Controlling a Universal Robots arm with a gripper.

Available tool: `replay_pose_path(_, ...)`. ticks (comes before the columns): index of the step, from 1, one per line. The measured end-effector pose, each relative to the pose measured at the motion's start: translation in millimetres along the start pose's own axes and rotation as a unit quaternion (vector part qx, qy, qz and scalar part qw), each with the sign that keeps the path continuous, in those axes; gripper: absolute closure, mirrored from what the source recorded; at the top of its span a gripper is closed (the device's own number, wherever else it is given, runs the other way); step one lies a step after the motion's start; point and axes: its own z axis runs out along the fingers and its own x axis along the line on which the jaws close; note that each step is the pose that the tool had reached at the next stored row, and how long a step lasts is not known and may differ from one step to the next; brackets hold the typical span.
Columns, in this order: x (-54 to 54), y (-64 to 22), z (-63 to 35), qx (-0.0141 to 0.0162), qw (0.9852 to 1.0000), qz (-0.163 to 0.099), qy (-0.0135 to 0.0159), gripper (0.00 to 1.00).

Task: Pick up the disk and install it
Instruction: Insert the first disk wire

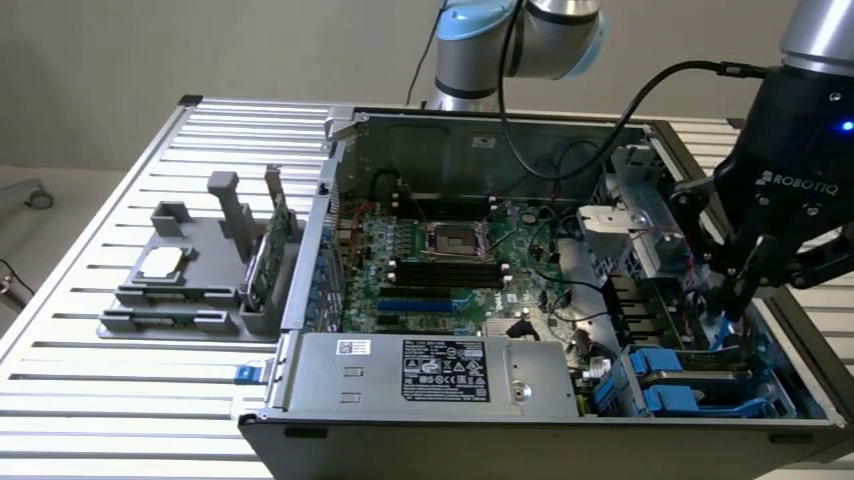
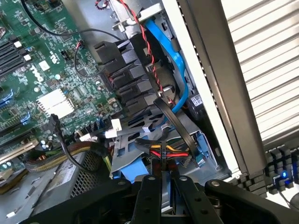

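My gripper (image 1: pixel 734 300) hangs inside the open computer case (image 1: pixel 534 428), at the exterior view's right, with its fingers pointing down into the drive bay. The fingers (image 2: pixel 149 196) stand close together, shut, with only a thin strip between them. Just below the fingertips sits the blue plastic carrier of the disk (image 1: pixel 671 372), low in the bay at the case's front corner. In the wrist view the blue carrier (image 2: pixel 201 148) lies under a bundle of red, yellow and black wires. The disk's silver face is hidden, and I cannot tell whether the fingers pinch any part of it.
The green motherboard (image 1: pixel 441 250) fills the case floor, with the power supply box (image 1: pixel 441 372) at the front. A blue flat cable (image 2: pixel 180 70) and black cables run beside the bay. A grey fixture (image 1: pixel 187 300) holding a small silver chip and an upright green card stands on the slatted table.
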Motion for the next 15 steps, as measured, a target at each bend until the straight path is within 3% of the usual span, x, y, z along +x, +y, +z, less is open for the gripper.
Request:
replay_pose_path(9,0.8,1.3,5.4,0.0087,0.9984,0.054,0.0161,0.83)
replay_pose_path(15,1.4,2.2,5.7,0.0115,0.9966,0.079,0.0226,0.83)
